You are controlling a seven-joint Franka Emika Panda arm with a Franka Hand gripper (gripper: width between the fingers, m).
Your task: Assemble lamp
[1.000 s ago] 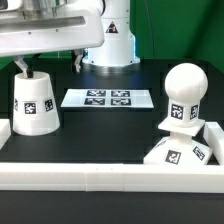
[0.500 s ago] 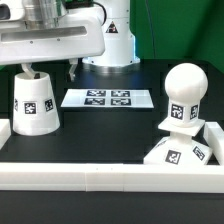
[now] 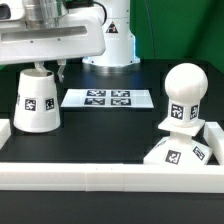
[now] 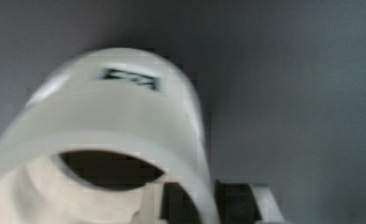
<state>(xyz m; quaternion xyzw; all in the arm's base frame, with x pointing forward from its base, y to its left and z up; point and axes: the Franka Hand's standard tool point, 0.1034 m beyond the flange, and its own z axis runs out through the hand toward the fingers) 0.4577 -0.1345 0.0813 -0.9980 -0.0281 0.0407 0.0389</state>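
Note:
The tapered white shade (image 3: 37, 103) stands on the black table at the exterior view's left, narrow end up, with a tag on its side. My gripper (image 3: 50, 70) is directly above it, its fingers closed on the narrow top's rim, one inside the opening and one outside. In the wrist view the shade (image 4: 118, 110) fills the left half of the picture with its dark top opening toward me. One dark finger (image 4: 251, 200) shows beside its wall. The other finger shows inside the opening. The rounded bulb (image 3: 186, 92) stands upright on the tagged square base (image 3: 178, 153) at the exterior view's right.
The marker board (image 3: 108, 98) lies flat behind the table's middle. A white rail (image 3: 100, 176) runs along the front edge, with a short piece at the left (image 3: 4, 128). The arm's white pedestal (image 3: 112, 45) stands at the back.
The two fingers came together from a wide spread onto the shade's top. The shade shifted slightly toward the exterior view's right.

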